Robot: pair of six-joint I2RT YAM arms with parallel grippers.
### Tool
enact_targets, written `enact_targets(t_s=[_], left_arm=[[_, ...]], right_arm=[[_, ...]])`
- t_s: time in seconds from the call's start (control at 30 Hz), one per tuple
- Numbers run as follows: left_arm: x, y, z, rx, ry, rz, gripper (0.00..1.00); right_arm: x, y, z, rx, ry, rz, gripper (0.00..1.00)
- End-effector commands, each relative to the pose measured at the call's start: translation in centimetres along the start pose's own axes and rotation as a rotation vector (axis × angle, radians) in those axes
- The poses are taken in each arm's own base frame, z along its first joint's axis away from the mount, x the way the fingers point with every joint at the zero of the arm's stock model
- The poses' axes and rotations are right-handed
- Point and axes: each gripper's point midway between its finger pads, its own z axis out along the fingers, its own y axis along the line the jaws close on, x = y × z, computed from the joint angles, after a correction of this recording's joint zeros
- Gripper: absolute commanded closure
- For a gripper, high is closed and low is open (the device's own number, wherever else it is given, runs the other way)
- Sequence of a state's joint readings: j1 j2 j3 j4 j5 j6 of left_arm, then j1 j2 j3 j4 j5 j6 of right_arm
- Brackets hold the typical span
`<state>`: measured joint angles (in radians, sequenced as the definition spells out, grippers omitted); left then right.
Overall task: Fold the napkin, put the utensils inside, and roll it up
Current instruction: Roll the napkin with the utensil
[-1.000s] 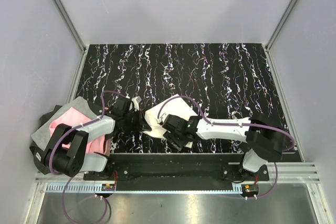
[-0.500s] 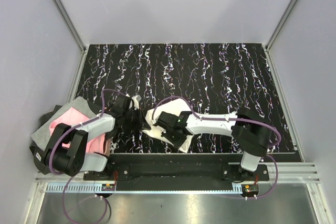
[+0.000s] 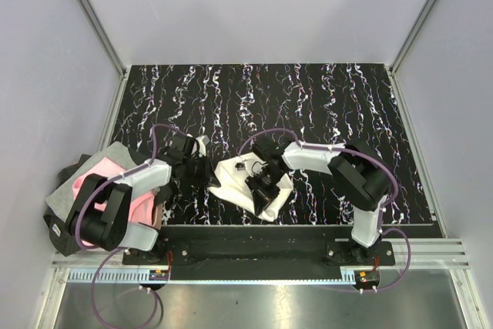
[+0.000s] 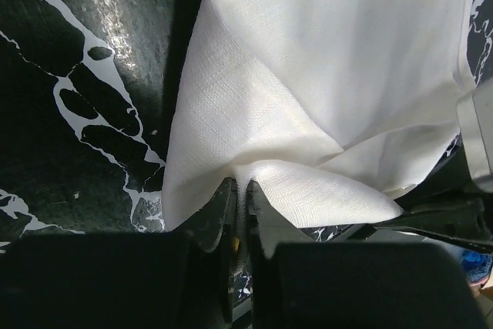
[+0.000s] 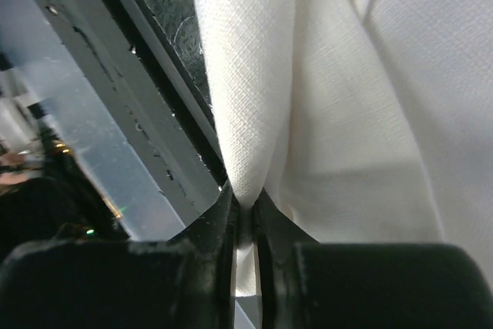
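Black table (image 3: pixel 331 105) veined with white; at 6 o'clock, close to the near edge, bunched cream napkin (image 3: pixel 231 177); at 8 o'clock, pink and grey cloth (image 3: pixel 96 167) over the left edge

Both arms share one build: the left arm (image 3: pixel 142 182) and the right arm (image 3: pixel 323 161) are made of smooth white shell sections joined by chunky black joint housings. A thin purple cable (image 3: pixel 152 144) loops loosely along each one from base to wrist. The bases are bolted to a black mounting plate (image 3: pixel 246 246), with small orange-red connectors (image 3: pixel 161 272) just below it. The left pincer (image 4: pixel 240 188) has two matte black fingers tapering to thin tips; the right pincer (image 5: pixel 245 204) has the same black fingers, faintly glossy.
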<state>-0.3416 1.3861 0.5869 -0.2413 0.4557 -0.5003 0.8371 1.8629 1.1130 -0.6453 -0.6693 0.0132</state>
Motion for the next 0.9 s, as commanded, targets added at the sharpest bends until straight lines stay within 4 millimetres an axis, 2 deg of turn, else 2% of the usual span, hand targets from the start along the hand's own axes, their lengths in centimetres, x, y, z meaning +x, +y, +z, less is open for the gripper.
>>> enact_targets(t_s=[0.0, 0.17, 0.27, 0.3, 0.33, 0.4, 0.43, 0.5, 0.53, 0.6, 0.63, 0.67, 0.7, 0.73, 0.77, 0.83, 0.87], left_arm=[[-2.9, 0.2, 0.2, -0.046, -0.065, 0.052, 0.93], [-2.7, 1.1, 0.8, -0.085, -0.022, 0.045, 0.95], [-2.3, 1.4, 1.0, -0.094, -0.003, 0.039, 0.96], [-2.3, 1.4, 1.0, -0.093, -0.003, 0.040, 0.96], [-2.2, 1.4, 1.0, -0.093, 0.004, 0.038, 0.96], [-2.2, 1.3, 1.1, -0.089, 0.007, 0.037, 0.97], [-2.2, 1.3, 1.1, -0.088, 0.008, 0.037, 0.97], [-2.2, 1.2, 1.2, -0.084, 0.016, 0.036, 0.97], [-2.2, 1.1, 1.2, -0.079, 0.018, 0.037, 0.97], [-2.2, 0.7, 1.3, -0.063, 0.029, 0.035, 0.97], [-2.2, 0.7, 1.3, -0.059, 0.031, 0.035, 0.97], [-2.3, 0.6, 1.3, -0.056, 0.036, 0.034, 0.97], [-2.2, 0.5, 1.3, -0.053, 0.039, 0.033, 0.98], [-2.3, 0.5, 1.4, -0.051, 0.038, 0.035, 0.98], [-2.2, 0.5, 1.4, -0.049, 0.044, 0.032, 0.98], [-2.2, 0.4, 1.5, -0.046, 0.047, 0.029, 0.98], [-2.1, 0.5, 1.5, -0.046, 0.050, 0.029, 0.98]], right_arm=[[-0.4, 2.0, -0.5, -0.269, 0.013, 0.011, 0.86], [-0.4, 0.8, -0.2, -0.270, 0.021, 0.061, 0.84], [-0.5, 0.7, -0.9, -0.241, 0.002, 0.077, 0.75], [-0.5, 0.7, -1.2, -0.226, -0.004, 0.081, 0.63], [-0.3, 0.4, -1.3, -0.188, -0.009, 0.085, 0.57], [-0.6, 1.1, -2.5, -0.163, -0.038, 0.091, 0.49], [-0.6, 0.8, -2.9, -0.123, -0.050, 0.096, 0.42], [-1.0, 1.6, -4.4, -0.087, -0.096, 0.086, 0.38], [-1.3, 1.4, -5.0, -0.040, -0.120, 0.083, 0.34], [-2.0, 2.6, -6.6, 0.007, -0.179, 0.042, 0.32], [-2.7, 2.1, -7.1, 0.099, -0.216, 0.014, 0.32], [-3.3, 2.8, -8.0, 0.149, -0.260, -0.031, 0.31], [-3.4, 4.2, -7.3, 0.194, -0.265, -0.104, 0.31], [-4.3, 3.3, -7.8, 0.320, -0.316, -0.135, 0.30], [-5.6, 4.0, -8.0, 0.354, -0.383, -0.172, 0.29], [-6.8, 4.5, -7.4, 0.434, -0.448, -0.216, 0.28], [-8.1, 5.1, -7.0, 0.439, -0.493, -0.243, 0.27]])
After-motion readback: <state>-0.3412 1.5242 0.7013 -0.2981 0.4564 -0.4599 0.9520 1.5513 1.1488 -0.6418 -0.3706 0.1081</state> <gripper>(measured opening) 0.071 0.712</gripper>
